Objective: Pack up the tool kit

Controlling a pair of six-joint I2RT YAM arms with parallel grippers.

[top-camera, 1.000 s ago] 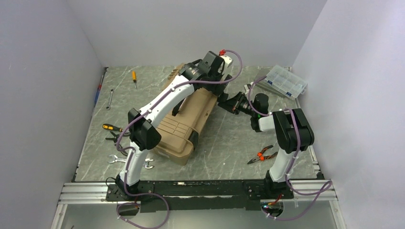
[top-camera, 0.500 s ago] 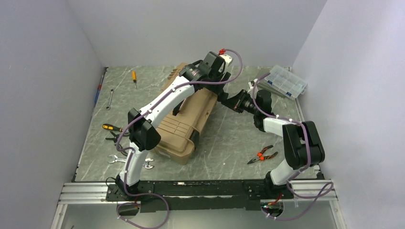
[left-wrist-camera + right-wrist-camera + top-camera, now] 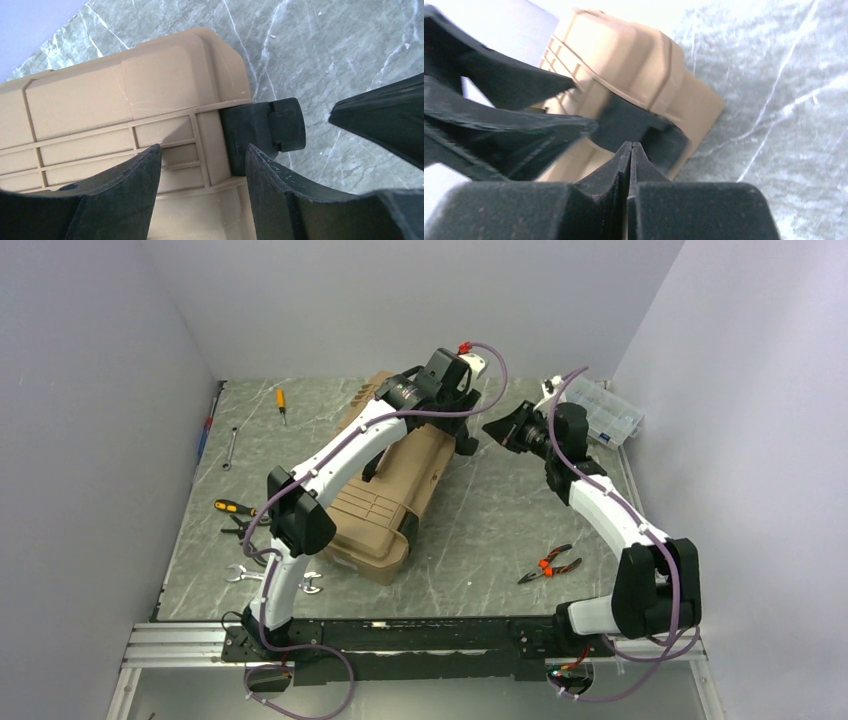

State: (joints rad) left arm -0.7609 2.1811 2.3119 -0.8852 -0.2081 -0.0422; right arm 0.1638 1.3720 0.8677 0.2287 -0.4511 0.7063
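Observation:
The tan toolbox [image 3: 385, 495] lies shut in the middle of the table, its black lid handle [image 3: 371, 472] on top. My left gripper [image 3: 458, 436] is open over the box's far right corner. In the left wrist view [image 3: 202, 150] its fingers straddle the ribbed tan edge [image 3: 150, 95] beside a black latch [image 3: 262, 131]. My right gripper [image 3: 500, 430] is shut and empty, just right of that corner. In the right wrist view its tip [image 3: 630, 146] points at the same latch [image 3: 636, 125]. The insert tray is hidden.
Loose tools lie around: an orange screwdriver [image 3: 281, 400], a wrench [image 3: 230, 447], a yellow-handled tool [image 3: 235, 507], two wrenches [image 3: 240, 573] at front left, red pliers [image 3: 548, 565] at front right. A clear organiser case [image 3: 600, 410] sits at back right.
My right arm has stretched out and its shut gripper has drawn back from the toolbox corner, up and to the right. The left arm and the toolbox have stayed put.

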